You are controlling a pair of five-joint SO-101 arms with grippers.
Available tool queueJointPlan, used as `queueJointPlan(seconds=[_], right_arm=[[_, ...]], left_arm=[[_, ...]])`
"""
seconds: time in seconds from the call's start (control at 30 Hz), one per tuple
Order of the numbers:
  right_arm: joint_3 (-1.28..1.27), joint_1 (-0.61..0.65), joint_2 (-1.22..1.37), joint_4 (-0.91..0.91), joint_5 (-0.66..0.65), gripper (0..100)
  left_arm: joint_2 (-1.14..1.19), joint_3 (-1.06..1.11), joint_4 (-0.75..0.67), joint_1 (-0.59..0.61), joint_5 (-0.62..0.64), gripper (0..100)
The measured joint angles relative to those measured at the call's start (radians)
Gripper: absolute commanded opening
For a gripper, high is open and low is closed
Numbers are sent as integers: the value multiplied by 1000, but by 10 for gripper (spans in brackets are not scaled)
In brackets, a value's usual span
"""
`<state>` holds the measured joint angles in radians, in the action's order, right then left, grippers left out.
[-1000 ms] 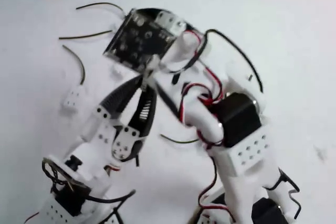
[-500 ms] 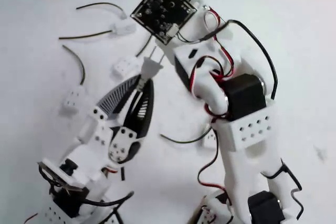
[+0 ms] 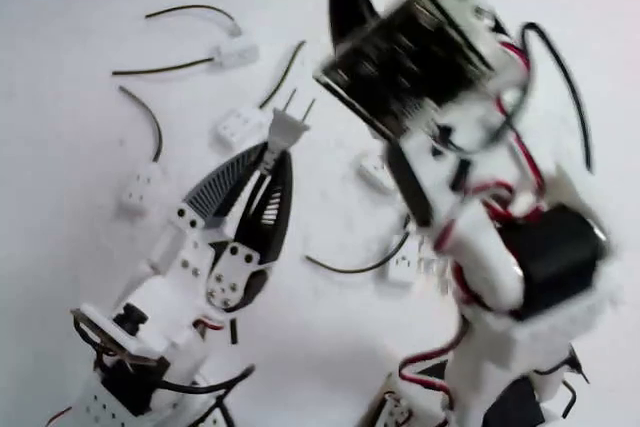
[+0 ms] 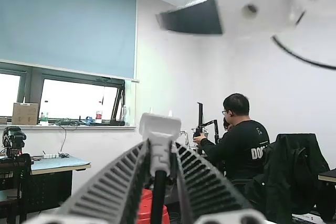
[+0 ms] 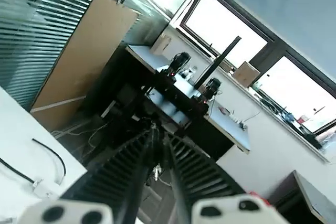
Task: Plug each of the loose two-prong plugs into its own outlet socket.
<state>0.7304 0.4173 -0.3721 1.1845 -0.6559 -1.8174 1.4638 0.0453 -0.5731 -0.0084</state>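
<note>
The plug (image 3: 284,130) is smooth white plastic, the table (image 3: 60,247) matt white.

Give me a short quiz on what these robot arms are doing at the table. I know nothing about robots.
1. True or false: the left gripper is shut on a white two-prong plug.
2. In the high view, which way do that plug's prongs point?
A) toward the far edge of the table
B) straight down
C) back toward the arm's base
3. Fill in: in the left wrist view, the cord running back from the plug between the fingers is ____ in colour.

Key: 1 true; 2 A; 3 black.
</note>
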Motion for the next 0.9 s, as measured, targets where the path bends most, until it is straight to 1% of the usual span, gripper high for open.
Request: queueJointPlan(seconds=[0.07,0.23,0.47,0.6,0.7,0.77,0.9], right_arm=[[18,-44,0,46,0,18],[8,-203,9,129,2,18],[-130,-440,17,196,101,18],[-247,-525,17,238,124,18],[-344,-566,17,270,126,18],[-420,-591,12,284,126,18],[-595,-624,-31,285,126,18]], left_arm=[[0,-2,18,2,0,23],[0,-29,169,46,0,23],[0,-132,390,129,0,23],[12,-201,491,196,0,23],[126,-278,529,242,0,23],[242,-351,569,276,0,23],[491,-566,720,331,0,23]])
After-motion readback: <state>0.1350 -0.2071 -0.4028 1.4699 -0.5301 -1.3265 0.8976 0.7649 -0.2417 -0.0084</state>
